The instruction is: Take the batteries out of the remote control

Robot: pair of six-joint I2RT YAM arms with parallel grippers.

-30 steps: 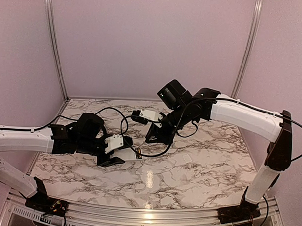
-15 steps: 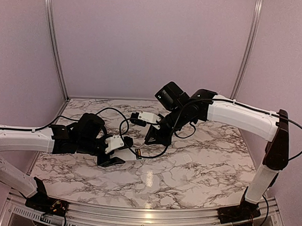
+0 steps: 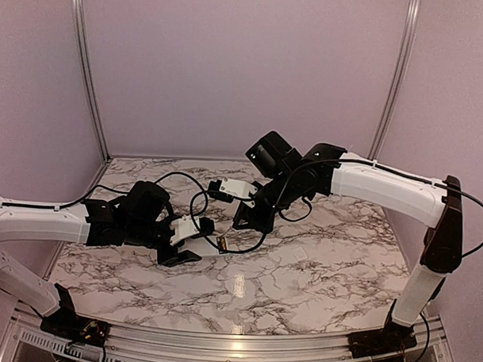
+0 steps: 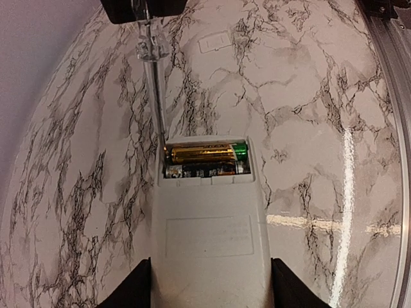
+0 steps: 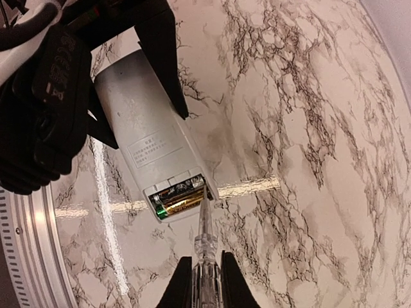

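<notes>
Over the desk [image 3: 318,271], the low left arm's left fingers [image 4: 131,292] pinch the remote control [image 4: 209,237], batteries [image 4: 205,154] in its recess. The arched right arm's right fingers [image 5: 176,290] clamp a clear tool [image 5: 204,250], tip at the recess edge.

Table [image 3: 325,287]: flat top, white marble pattern, dark grey veins, glossy, bright light streaks reflected near front-centre. Metal rail [image 3: 236,349] along near edge, pale pink walls on other 3 sides. Lying directly on top: 1 cover plate [image 4: 215,43], small, flat, white, rectangular, rounded corners, right of centre, well apart from walls and rail. 2 arm bases [image 3: 379,341] at near edge, 1 per front corner. Black cable [image 3: 197,203] loops low over centre; contact with top unclear.
</notes>
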